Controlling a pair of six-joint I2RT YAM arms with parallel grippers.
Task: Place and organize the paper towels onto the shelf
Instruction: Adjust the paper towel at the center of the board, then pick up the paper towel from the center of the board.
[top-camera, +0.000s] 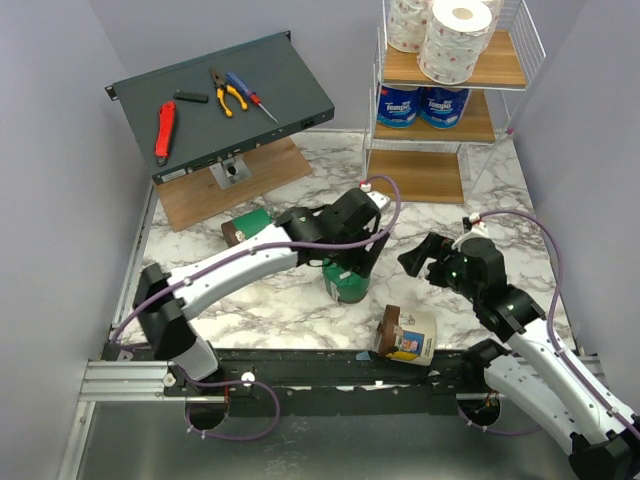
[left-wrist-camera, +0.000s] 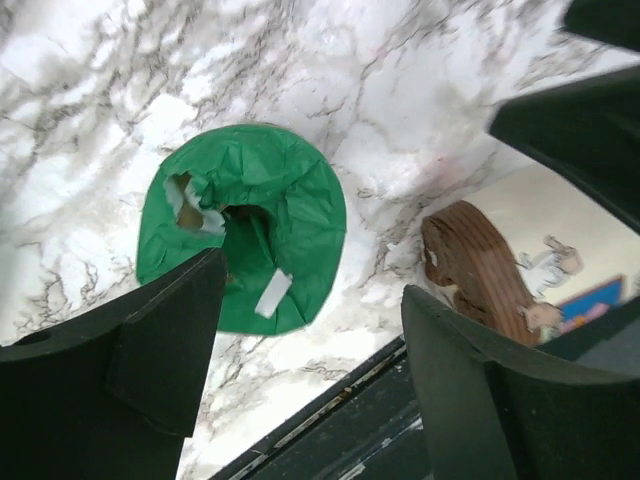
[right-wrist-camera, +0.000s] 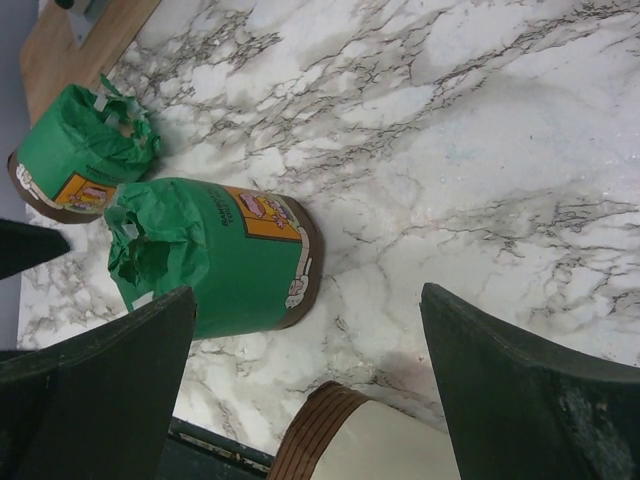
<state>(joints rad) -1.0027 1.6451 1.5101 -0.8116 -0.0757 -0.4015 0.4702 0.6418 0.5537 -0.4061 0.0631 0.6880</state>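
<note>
Our left fingers (top-camera: 352, 265), spread apart, hang right over the green roll (top-camera: 347, 286) standing upright; our open right fingers (top-camera: 421, 262) sit farther off.

Shelf (top-camera: 420, 175) far right on the table (top-camera: 290, 305): top-tier rolls (top-camera: 455, 40) above, middle-tier pair (top-camera: 420, 105) side by side below them. Slanted panel (top-camera: 290, 75) far left, hand tools (top-camera: 228, 92) on it. Upright roll (top-camera: 346, 288) mid-table, under the left gripper (top-camera: 351, 265); lying roll (top-camera: 247, 228) behind and left of it; front roll (top-camera: 408, 336) near the front edge, to its right.
</note>
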